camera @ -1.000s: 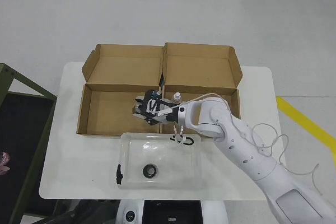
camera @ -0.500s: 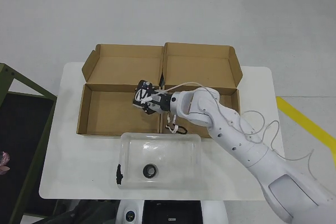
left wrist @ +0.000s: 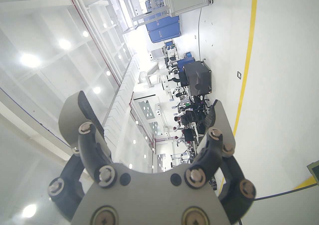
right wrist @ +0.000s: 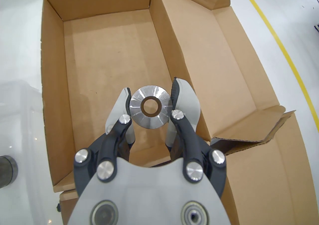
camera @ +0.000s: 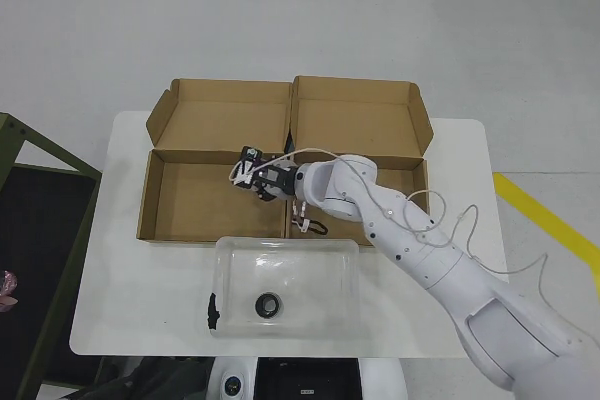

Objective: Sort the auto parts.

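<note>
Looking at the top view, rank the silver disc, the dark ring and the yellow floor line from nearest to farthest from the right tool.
1. The silver disc: gripped in the right tool, over the left box.
2. The dark ring: in the clear bin, nearer the robot.
3. The yellow line: on the floor, far off to the right.

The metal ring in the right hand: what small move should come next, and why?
Probably lower a little and open the hand. The right hand is shut on the metal ring and hangs over the bare floor of the left cardboard box, close to one side wall, so the ring looks ready for release there. Its height above the floor I cannot tell.
</note>
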